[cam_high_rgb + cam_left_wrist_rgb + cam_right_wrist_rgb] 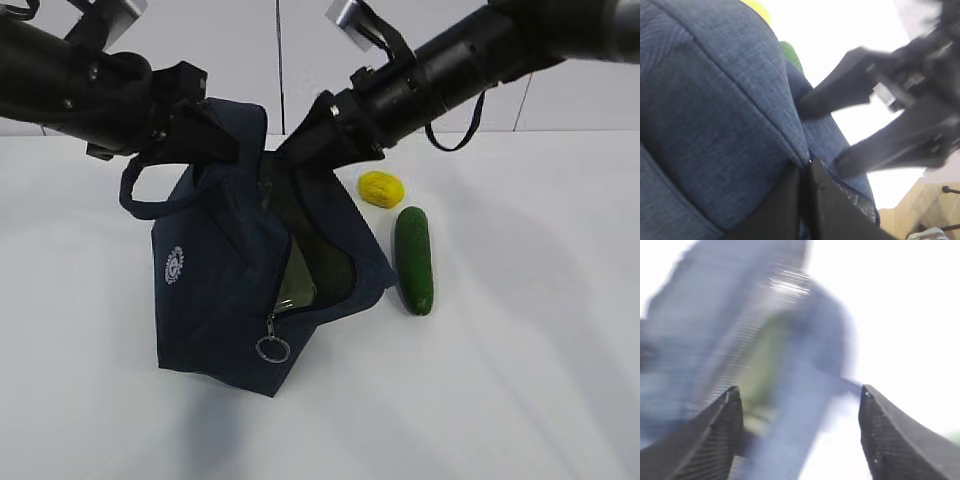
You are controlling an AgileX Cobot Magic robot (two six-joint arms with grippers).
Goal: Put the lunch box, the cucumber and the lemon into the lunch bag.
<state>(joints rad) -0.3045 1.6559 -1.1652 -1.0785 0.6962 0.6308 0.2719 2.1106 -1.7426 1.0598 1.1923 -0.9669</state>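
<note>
**Two items still outside the bag, one inside**

Lunch bag (225,290) stands on the white worktop (520,380), mouth gaping toward the camera. A pale green shape, apparently the lunch box (296,288), shows through the opening, inside the bag. Lemon (381,188) and cucumber (413,259) lie on the worktop just right of the bag, near each other, not touching.

Left claw (802,200): clenched on the bag's top edge, fabric pinched between the fingers, propping that side up. Right claw (800,435): released, fingers well apart, nothing between them, at the bag's upper right rim; its wrist view is motion-blurred.

Judgement: step in hand is fetching the next item, likely the lemon, nearest the right claw. Left claw should hold the mouth wide and steady. Right should grip the lemon across its short axis so it cannot roll, then clear the rim before releasing
</note>
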